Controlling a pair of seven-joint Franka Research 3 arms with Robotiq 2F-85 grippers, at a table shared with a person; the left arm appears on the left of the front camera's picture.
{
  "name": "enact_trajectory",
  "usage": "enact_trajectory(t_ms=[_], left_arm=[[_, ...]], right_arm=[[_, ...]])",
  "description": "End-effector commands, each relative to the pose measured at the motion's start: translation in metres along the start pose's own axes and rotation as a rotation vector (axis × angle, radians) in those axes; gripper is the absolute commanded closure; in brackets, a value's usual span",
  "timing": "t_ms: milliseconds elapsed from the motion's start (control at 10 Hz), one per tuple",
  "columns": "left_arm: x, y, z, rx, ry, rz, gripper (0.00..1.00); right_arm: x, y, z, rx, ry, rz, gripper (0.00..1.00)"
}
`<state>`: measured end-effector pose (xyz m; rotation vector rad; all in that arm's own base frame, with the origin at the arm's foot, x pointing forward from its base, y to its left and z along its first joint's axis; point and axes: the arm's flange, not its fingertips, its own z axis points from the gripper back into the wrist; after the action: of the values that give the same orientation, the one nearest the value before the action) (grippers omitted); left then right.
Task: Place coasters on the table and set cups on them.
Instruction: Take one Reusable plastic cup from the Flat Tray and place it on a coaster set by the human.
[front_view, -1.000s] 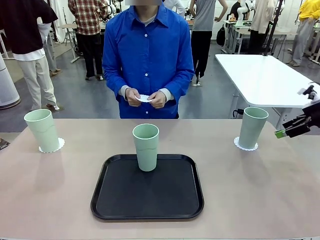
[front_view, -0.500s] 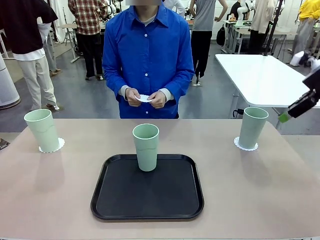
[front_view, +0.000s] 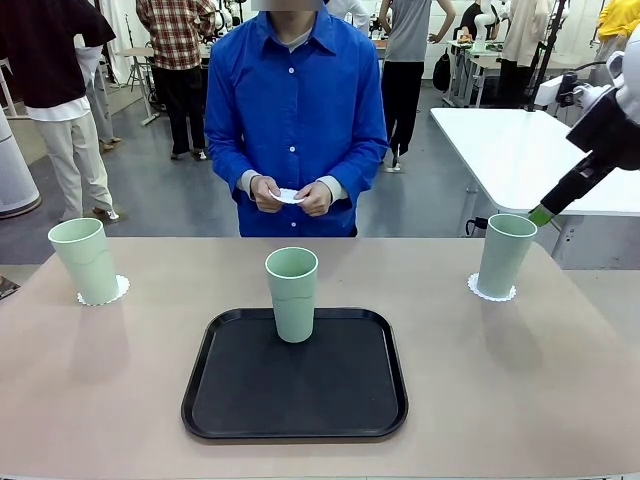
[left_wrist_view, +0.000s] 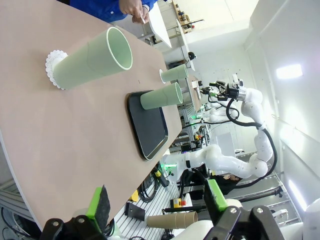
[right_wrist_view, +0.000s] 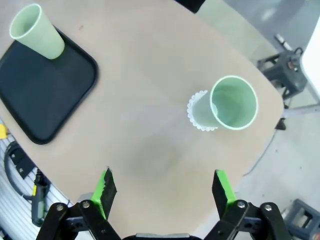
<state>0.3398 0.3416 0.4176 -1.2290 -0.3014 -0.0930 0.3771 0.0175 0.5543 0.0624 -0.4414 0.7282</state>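
We start at the black tray (front_view: 297, 405), sitting mid-table on our side of the beige table (front_view: 500, 385). The middle cup (front_view: 292, 293) stands upright on the tray's far edge, mouth up, with no coaster under it. Off to the tray's left, near the table's end, the left cup (front_view: 84, 260) stands on the left coaster (front_view: 119, 291), whose lacy rim peeks out around the base. Off to the tray's right, the right cup (front_view: 505, 254) stands on the right coaster (front_view: 481, 292) in the same way.

Beyond the tray, across the table, the person in the blue shirt holds the third coaster (front_view: 290, 196) between the person's hands (front_view: 316, 198) at waist height, clear of the tabletop.

The right gripper (right_wrist_view: 163, 186) hangs in the air to the tray's right, above and just past the right cup. Its green-padded fingers are spread wide, nothing sits between them, and it is not touching the cup. The left gripper (left_wrist_view: 157, 200) sits out past the table's left end, looking along the tabletop toward the tray. Its jaws are wide too, and empty.
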Motion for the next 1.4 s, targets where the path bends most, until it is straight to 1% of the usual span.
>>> enact_trajectory(t_ms=[0, 900, 1000, 1100, 1200, 1300], left_arm=[[-0.003, -0.002, 0.001, -0.004, 0.003, -0.005, 0.0], [-0.003, -0.002, 0.001, -0.004, 0.003, -0.005, 0.0], [-0.003, -0.002, 0.001, -0.004, 0.003, -0.005, 0.0], [-0.003, -0.002, 0.001, -0.004, 0.003, -0.005, 0.0], [-0.003, -0.002, 0.001, -0.004, 0.003, -0.005, 0.0], [-0.003, -0.002, 0.001, -0.004, 0.003, -0.005, 0.0]], right_arm=[[-0.013, -0.01, 0.003, 0.011, -0.031, 0.003, 0.0], [-0.013, -0.01, 0.003, 0.011, -0.031, 0.003, 0.0], [-0.009, -0.011, 0.005, 0.034, -0.037, -0.008, 0.0], [-0.023, -0.012, 0.026, 0.01, 0.105, -0.169, 0.0], [-0.038, -0.018, 0.035, 0.081, 0.196, -0.387, 0.0], [-0.054, -0.021, 0.037, 0.043, 0.255, -0.454, 0.0]])
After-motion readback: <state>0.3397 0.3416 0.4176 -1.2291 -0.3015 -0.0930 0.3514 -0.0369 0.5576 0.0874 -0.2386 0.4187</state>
